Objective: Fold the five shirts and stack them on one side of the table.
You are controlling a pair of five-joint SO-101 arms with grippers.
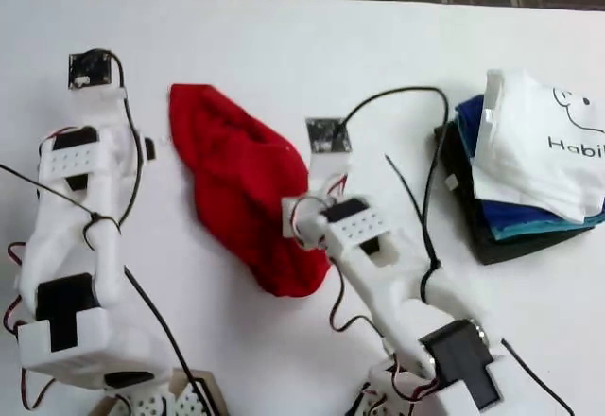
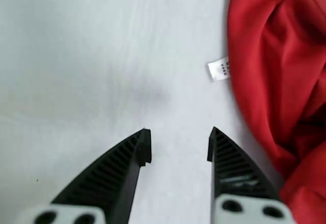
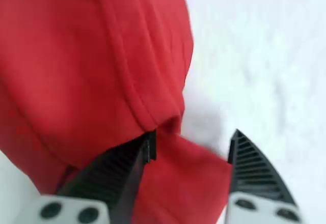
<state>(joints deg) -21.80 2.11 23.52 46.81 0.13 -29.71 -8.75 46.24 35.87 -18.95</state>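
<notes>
looks like a robotics lab bench: on the plain white tabletop (image 1: pixel 284 38) sit a left arm (image 1: pixel 76 236) and right arm (image 1: pixel 388 274) with bare servos and loose wires (image 1: pixel 406 91); behind the tabletop, a dim room.

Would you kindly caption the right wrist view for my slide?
Open right gripper straddles a fold of the red shirt.

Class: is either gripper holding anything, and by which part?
Nothing is clamped. The left gripper is open over the table; the right gripper is open, straddling an edge of the red shirt.
</notes>
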